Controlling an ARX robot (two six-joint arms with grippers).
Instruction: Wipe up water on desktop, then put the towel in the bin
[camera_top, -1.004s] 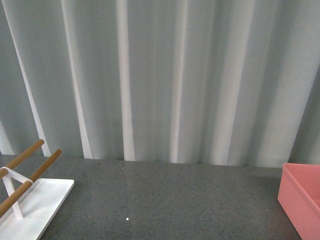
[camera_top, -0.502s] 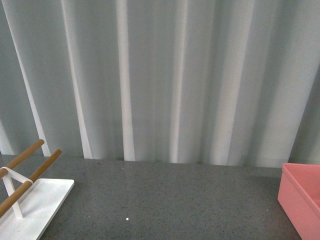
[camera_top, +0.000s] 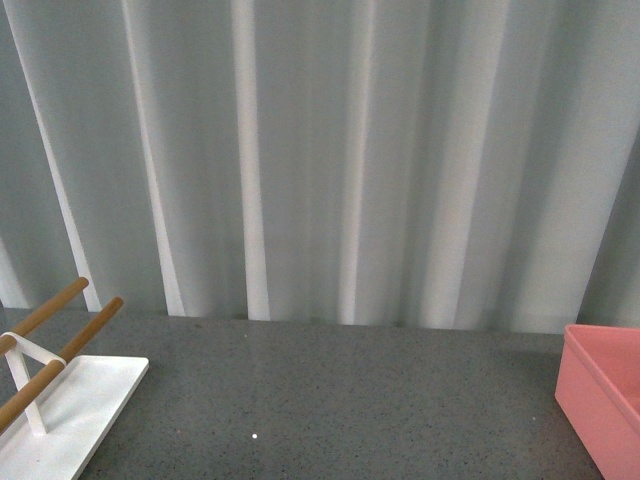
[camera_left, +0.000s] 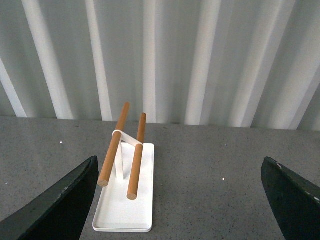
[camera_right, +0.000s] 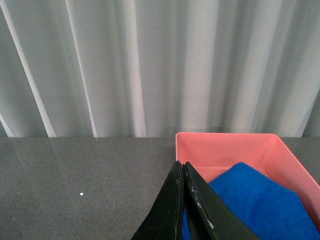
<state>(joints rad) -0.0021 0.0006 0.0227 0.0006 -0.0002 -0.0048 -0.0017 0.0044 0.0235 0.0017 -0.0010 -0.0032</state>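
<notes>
The bright blue towel (camera_right: 260, 200) lies inside the salmon-pink bin (camera_right: 225, 150) in the right wrist view. My right gripper (camera_right: 181, 170) is shut and empty, its tips pressed together just in front of the bin's near wall, above the towel's edge. The bin's corner also shows at the right edge of the front view (camera_top: 600, 400). The dark grey speckled desktop (camera_top: 330, 400) spreads across all views. My left gripper (camera_left: 180, 200) is open wide and empty above the desktop, its dark fingers (camera_left: 60, 205) at the picture's two sides. Neither arm shows in the front view.
A white rack (camera_top: 70, 410) with two wooden rods (camera_top: 60, 340) stands at the desktop's left; it also shows ahead of my left gripper (camera_left: 125, 200). A pale pleated curtain (camera_top: 320, 150) closes off the back.
</notes>
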